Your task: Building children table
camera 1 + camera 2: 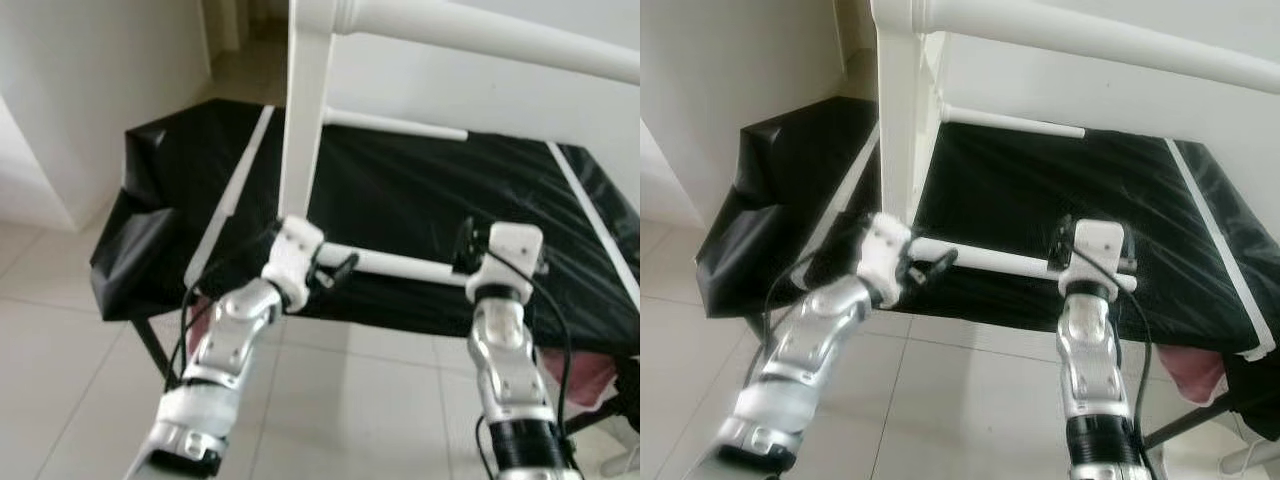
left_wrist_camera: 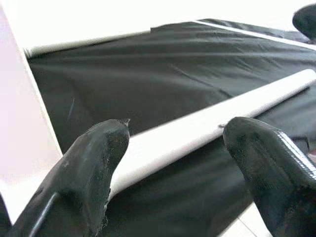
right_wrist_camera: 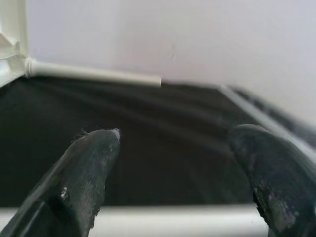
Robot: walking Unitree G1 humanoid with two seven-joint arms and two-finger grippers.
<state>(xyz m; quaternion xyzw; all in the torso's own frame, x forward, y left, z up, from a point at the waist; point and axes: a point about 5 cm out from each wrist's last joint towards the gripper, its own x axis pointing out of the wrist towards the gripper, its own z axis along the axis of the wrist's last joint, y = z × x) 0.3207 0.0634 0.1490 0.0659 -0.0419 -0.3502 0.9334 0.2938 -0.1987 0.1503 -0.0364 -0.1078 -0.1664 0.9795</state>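
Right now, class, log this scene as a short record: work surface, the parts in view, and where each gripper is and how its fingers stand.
surface: table draped in a black cover
upright part: white leg post standing on the cover, joined to a white top rail
near part: white rod lying level along the front edge, one end at the post
far part: second white rod reaching out from the post
left gripper: fingers open, straddling the near rod close to the post
right gripper: fingers open, above the rod's free end

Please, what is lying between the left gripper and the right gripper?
A white rod spans from the left gripper to the right gripper, lying over the black cloth; both eye views show it.
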